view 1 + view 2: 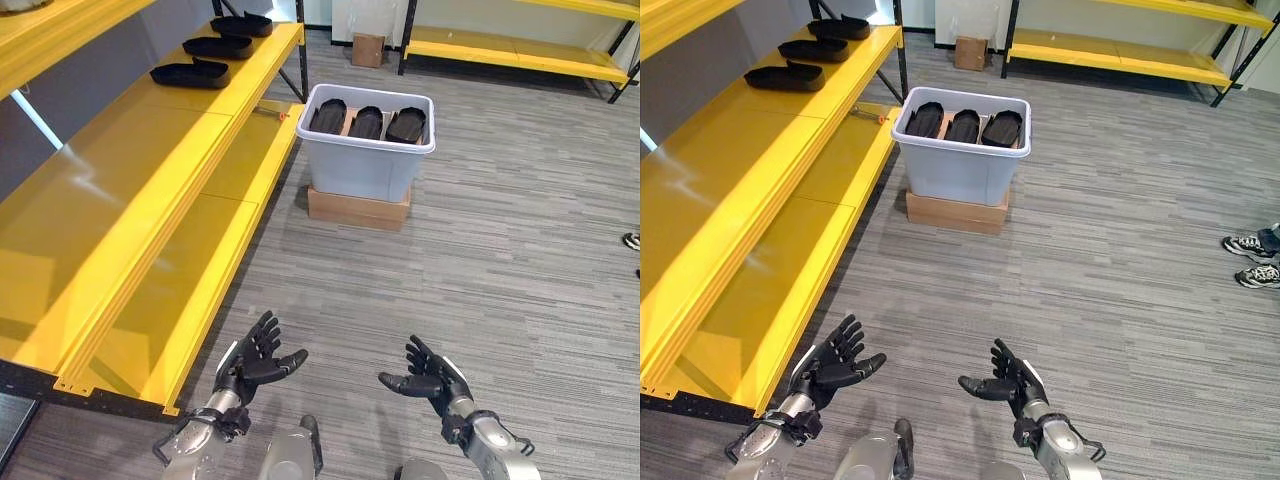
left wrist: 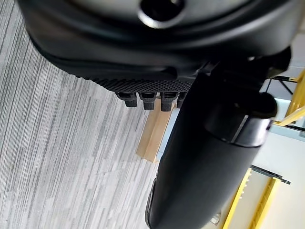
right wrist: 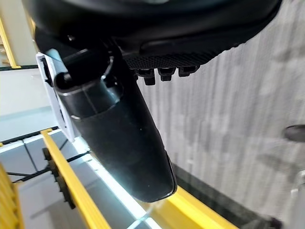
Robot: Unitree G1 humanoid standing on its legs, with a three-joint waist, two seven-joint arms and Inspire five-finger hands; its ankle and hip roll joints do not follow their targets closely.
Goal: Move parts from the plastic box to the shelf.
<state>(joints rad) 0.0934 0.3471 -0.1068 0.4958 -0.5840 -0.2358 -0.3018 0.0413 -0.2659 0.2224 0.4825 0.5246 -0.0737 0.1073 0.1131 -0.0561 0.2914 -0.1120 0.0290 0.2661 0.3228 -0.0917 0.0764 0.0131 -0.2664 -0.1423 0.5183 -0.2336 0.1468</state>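
Low over grey carpet: left hand (image 1: 255, 360) and right hand (image 1: 428, 378), fingers spread, empty. Ahead, box (image 1: 366, 160) holding three parts (image 1: 367, 122); three more parts on the shelf (image 1: 150, 130).

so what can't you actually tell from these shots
- Plastic box: whether anything lies under its three black parts; they and the box walls hide the bottom.
- Cardboard base under the box: mostly covered by the box.
- Person's shoes in the right eye view: cut off by the edge.
- Left hand and right hand, both open: palm sides partly hidden.
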